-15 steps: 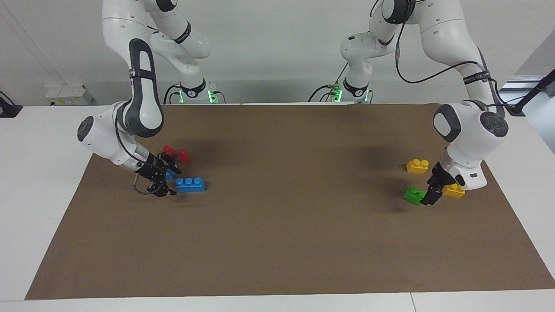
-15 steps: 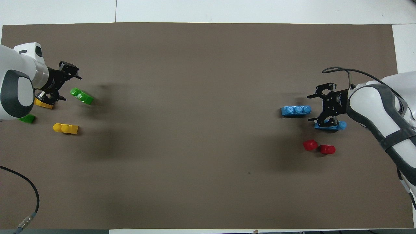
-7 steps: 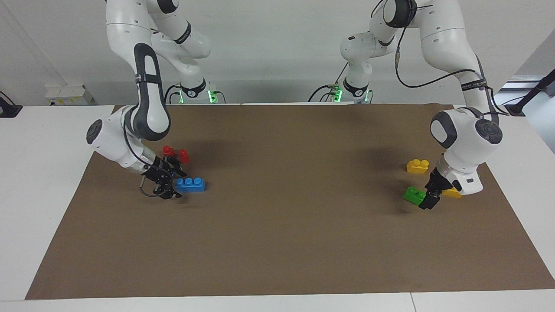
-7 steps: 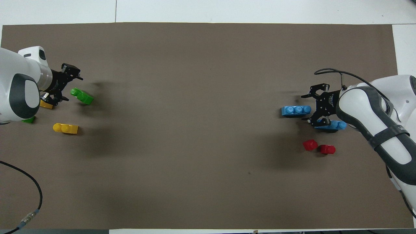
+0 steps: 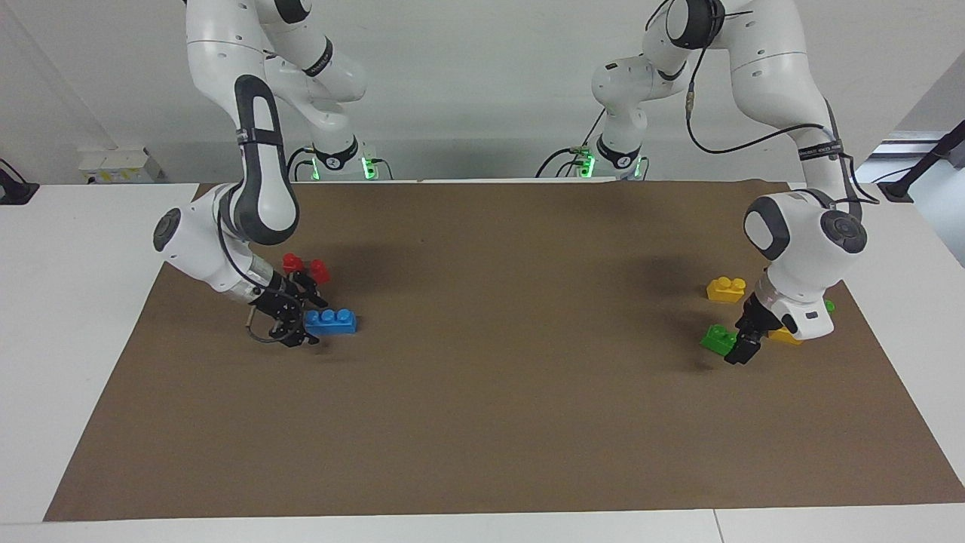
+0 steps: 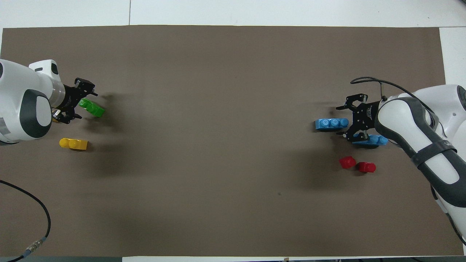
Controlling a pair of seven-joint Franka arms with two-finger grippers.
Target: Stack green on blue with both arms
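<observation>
Overhead view: green brick (image 6: 91,108) lies between the spread left claw's (image 6: 81,101) fingers.

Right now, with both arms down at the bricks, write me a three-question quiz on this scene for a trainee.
1. True or false: the green brick is already stacked on the blue brick.
2. Which gripper stands open around the end of that blue brick? A. left B. right C. neither
3. How many red bricks lie on the mat?

Key
1. False: both lie on the mat, at different ends of the table.
2. B: the right gripper. The left gripper is open around the end of the green brick.
3. Two, side by side, nearer to the robots than the blue brick.
</observation>
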